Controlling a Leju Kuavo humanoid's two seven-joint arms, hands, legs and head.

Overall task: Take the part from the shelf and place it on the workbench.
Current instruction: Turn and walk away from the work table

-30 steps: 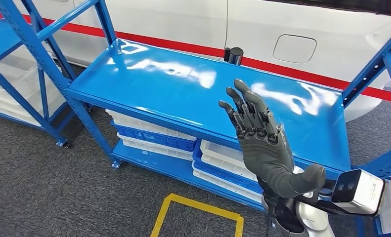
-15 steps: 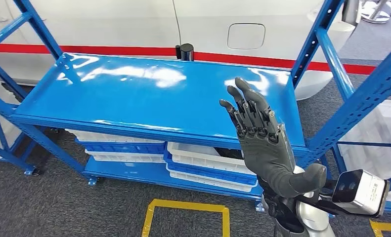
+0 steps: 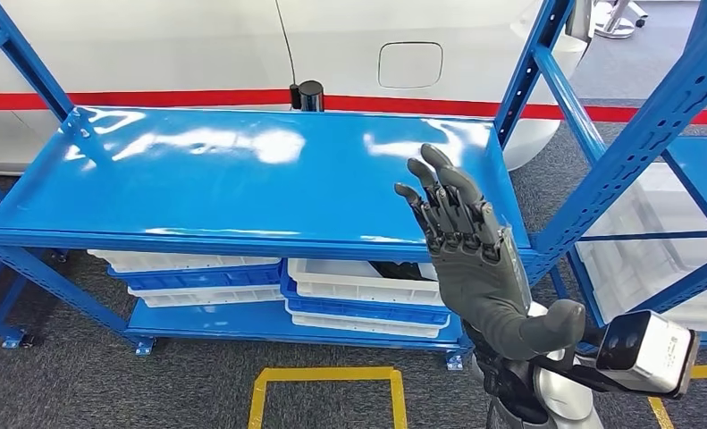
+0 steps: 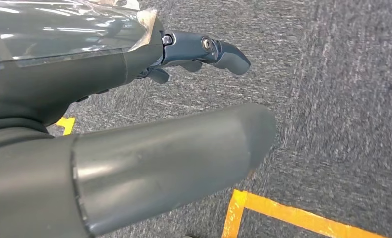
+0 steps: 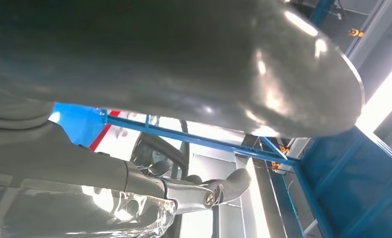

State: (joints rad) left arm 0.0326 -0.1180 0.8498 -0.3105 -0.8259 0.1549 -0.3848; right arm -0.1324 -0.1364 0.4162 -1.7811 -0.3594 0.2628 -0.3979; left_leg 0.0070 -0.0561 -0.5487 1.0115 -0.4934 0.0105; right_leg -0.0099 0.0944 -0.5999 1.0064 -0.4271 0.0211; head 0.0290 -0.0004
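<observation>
Blue shelf (image 3: 242, 179), empty on top; raised right hand (image 3: 475, 259), empty and spread, should reach once a part is there, then close gently

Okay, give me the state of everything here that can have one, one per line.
right hand: raised before the shelf, fingers straight and apart, holding nothing
left hand: over the carpet, holding nothing
black post: upright behind the top shelf
white bins: stacked under the top shelf

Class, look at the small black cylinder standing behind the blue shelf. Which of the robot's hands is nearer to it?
Right. The right hand is raised open over the shelf's front edge, short of the black cylinder. The left hand hangs over the carpeted floor.
</observation>
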